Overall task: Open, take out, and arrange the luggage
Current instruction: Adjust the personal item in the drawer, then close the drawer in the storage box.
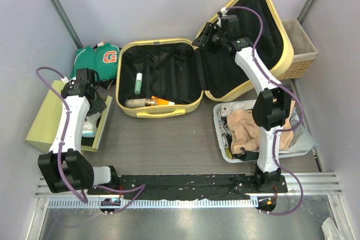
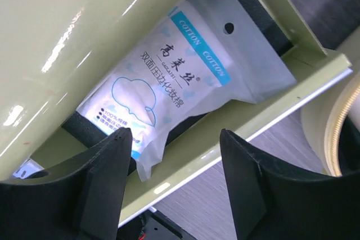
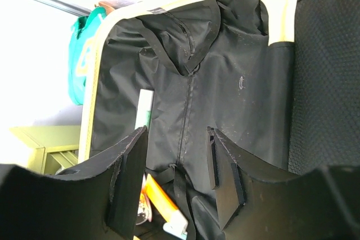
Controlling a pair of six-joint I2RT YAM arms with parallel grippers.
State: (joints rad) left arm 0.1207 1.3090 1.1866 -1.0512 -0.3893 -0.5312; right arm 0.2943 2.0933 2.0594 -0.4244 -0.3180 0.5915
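Your left end effector point(image 2: 173, 139) is released, empty, facing the cotton-pad packet point(image 2: 169, 77) in the yellow-green box point(image 2: 62, 32). Your right end effector point(image 3: 175, 133) hangs released above the open luggage point(image 1: 169, 63), upper centre.

Lab robot cell: bare grey walls point(image 1: 169, 4), alu mounting rail point(image 1: 320, 182).
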